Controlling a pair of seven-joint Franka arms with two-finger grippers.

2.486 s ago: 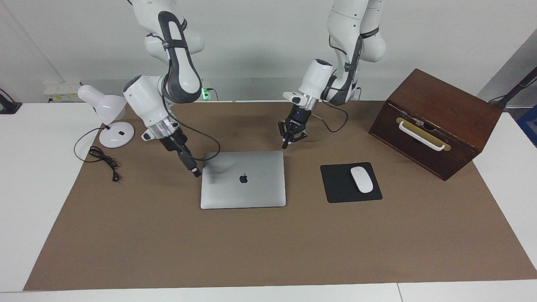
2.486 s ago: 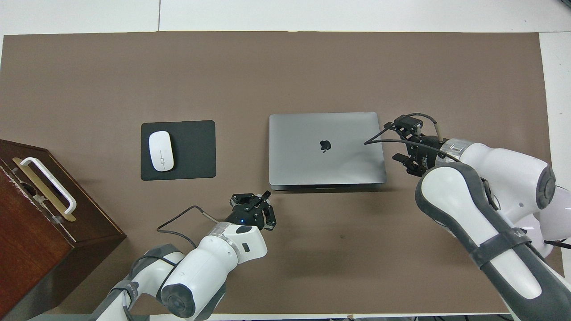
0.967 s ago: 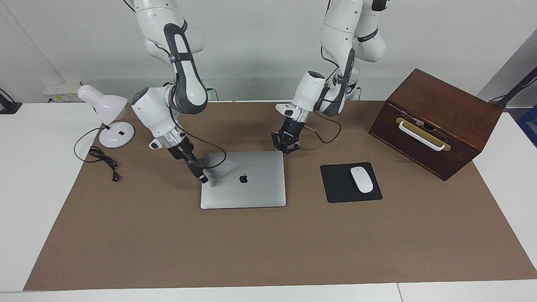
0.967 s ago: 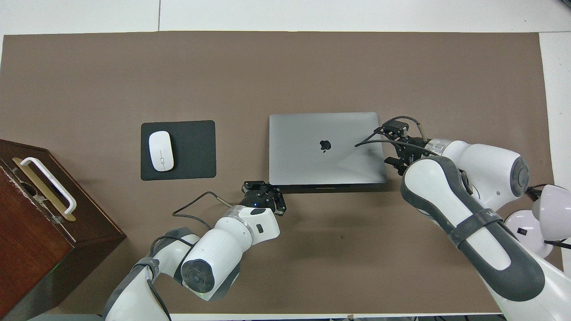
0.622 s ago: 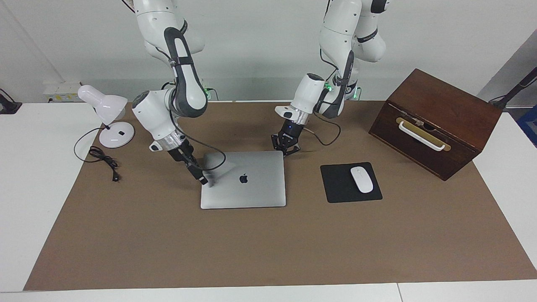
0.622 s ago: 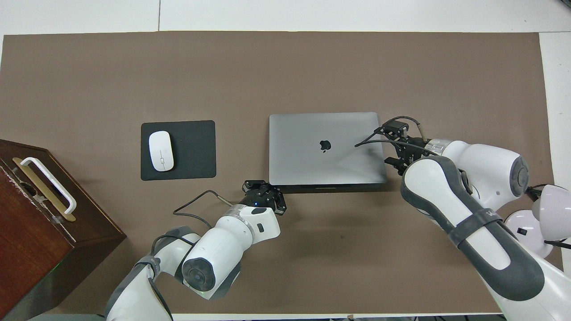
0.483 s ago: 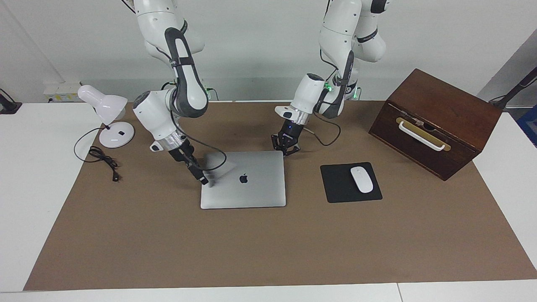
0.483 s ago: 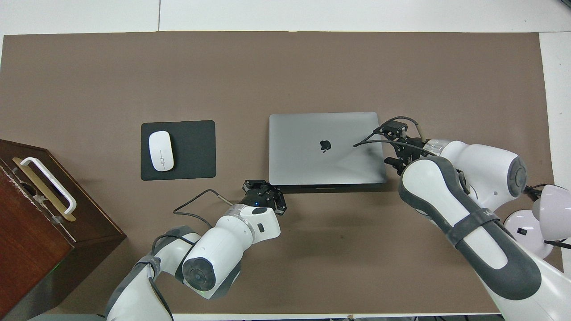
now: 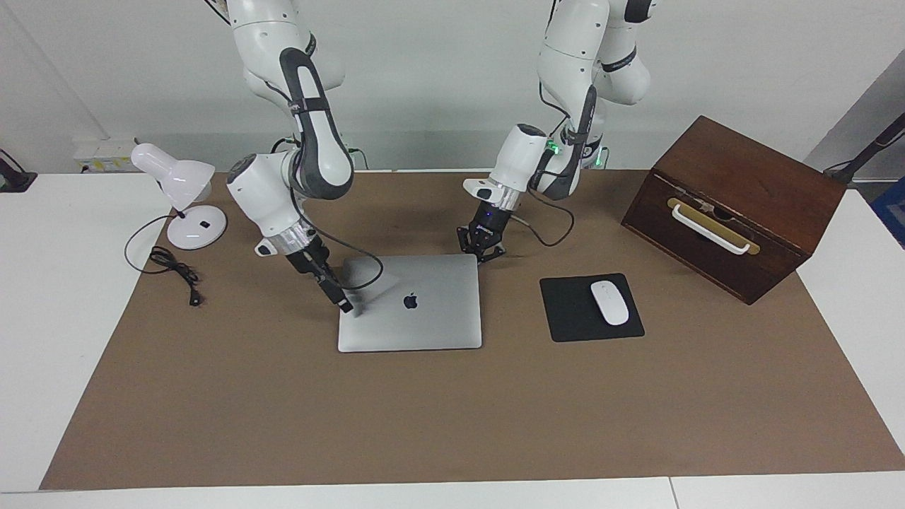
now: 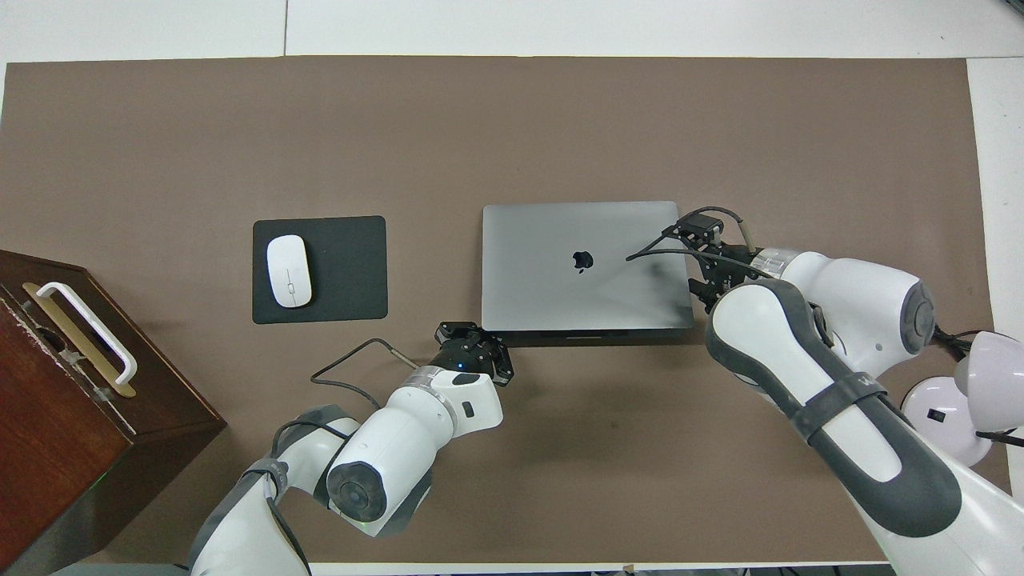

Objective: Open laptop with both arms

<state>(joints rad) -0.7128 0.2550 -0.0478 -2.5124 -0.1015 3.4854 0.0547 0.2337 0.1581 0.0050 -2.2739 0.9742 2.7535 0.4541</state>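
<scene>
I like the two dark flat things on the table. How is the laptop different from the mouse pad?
The laptop is silver-grey with a dark apple logo; the mouse pad is black and plain. The laptop looks bigger and thicker than the pad. A white mouse sits on the pad; nothing lies on the shut laptop. Both are flat rectangles lying side by side.
</scene>
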